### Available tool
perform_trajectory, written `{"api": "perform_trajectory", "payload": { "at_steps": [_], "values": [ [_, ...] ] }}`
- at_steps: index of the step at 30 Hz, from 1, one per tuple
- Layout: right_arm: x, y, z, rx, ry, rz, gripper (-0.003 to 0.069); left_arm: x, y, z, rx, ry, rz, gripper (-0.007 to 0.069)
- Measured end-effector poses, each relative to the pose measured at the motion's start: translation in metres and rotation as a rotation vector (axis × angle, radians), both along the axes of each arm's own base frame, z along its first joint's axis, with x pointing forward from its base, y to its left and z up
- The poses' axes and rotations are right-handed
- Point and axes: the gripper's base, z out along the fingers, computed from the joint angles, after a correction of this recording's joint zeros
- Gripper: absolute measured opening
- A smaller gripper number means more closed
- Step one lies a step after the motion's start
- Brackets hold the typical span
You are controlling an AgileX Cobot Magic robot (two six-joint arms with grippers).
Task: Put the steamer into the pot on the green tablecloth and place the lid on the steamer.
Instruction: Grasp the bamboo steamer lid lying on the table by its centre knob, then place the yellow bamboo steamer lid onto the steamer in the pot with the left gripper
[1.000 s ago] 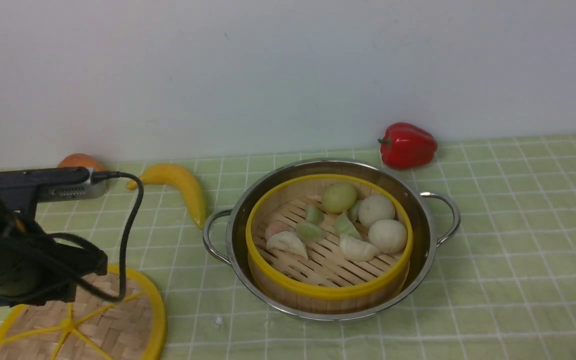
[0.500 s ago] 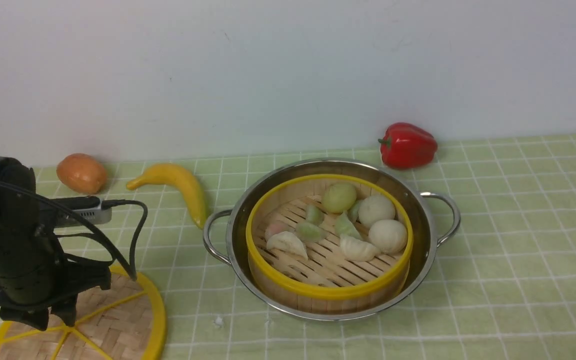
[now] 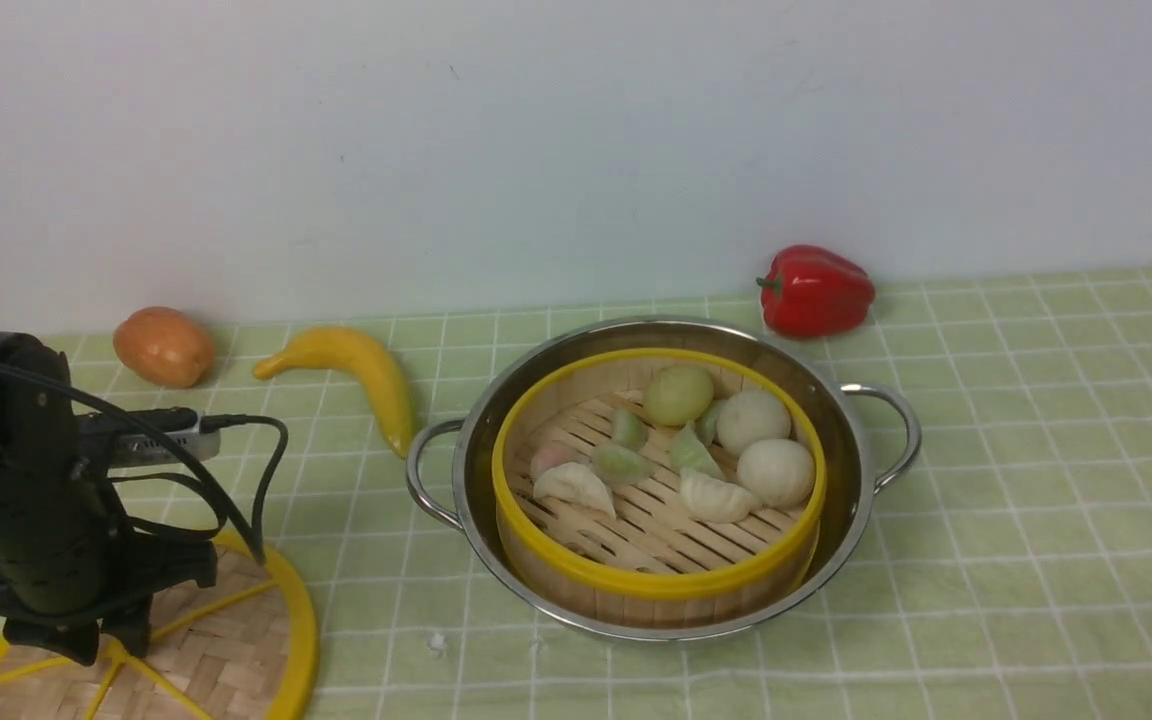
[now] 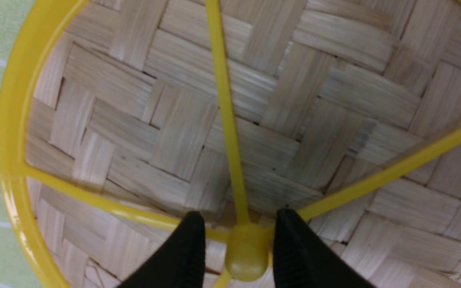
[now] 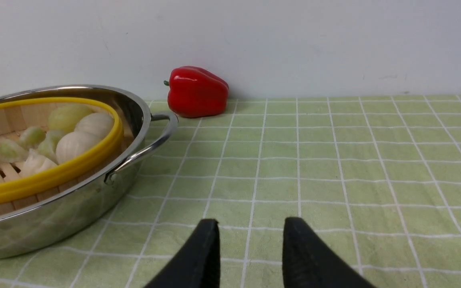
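Your left gripper now lower than a second ago, over the lid at the green tablecloth's near left corner, fingers flanking the hub, firm clamp impossible to tell, lid nudged slightly left, steamer unmoved inside the pot mid-cloth, your right gripper parted, empty.

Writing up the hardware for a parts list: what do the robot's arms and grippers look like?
The left arm is a black cylinder draped with looping black cables, carrying a silver-grey camera module. The left gripper and right gripper are black and tapered.
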Motion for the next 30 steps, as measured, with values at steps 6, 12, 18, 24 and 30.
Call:
{"api": "perform_trajectory", "payload": {
  "at_steps": [6,12,18,24,30],
  "values": [
    [0.000,0.000,0.000,-0.003,0.000,0.000,0.0243,-0.001,-0.001,0.000,-0.013,0.021,-0.026,0.0120],
    [0.000,0.000,0.000,-0.003,0.000,0.000,0.0243,-0.002,-0.004,0.001,-0.037,0.036,-0.105,0.0120],
    [0.000,0.000,0.000,-0.003,0.000,0.000,0.0243,0.002,-0.005,0.025,-0.043,-0.051,-0.195,0.0120],
    [0.000,0.000,0.000,-0.003,0.000,0.000,0.0243,0.007,-0.006,0.097,0.038,-0.353,-0.330,0.0120],
    [0.000,0.000,0.000,-0.002,0.000,0.000,0.0243,0.001,-0.017,0.141,0.044,-0.597,-0.439,0.0120]
  ]
}}
